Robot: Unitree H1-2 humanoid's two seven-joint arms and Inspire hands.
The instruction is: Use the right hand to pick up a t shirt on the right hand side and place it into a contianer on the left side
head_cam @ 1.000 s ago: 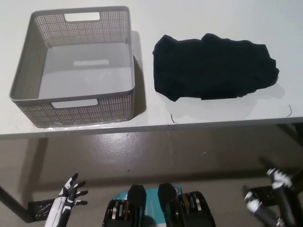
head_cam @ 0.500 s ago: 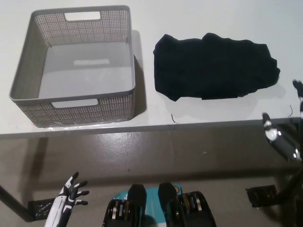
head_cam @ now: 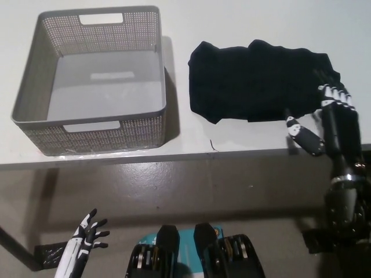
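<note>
Hand (head_cam: 327,119) now up beside t-shirt (head_cam: 261,81).

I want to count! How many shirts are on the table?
1. The black t-shirt lies on the table's right side, beside the gray basket. I see no other.

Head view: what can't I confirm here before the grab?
- Whether the right hand touches the black shirt: its dark fingers blend into the cloth.
- Whether the shirt is folded: too dark to tell.
- Basket near wall's inner face: hidden by the steep angle.
- Left hand hangs below the table, open.
</note>
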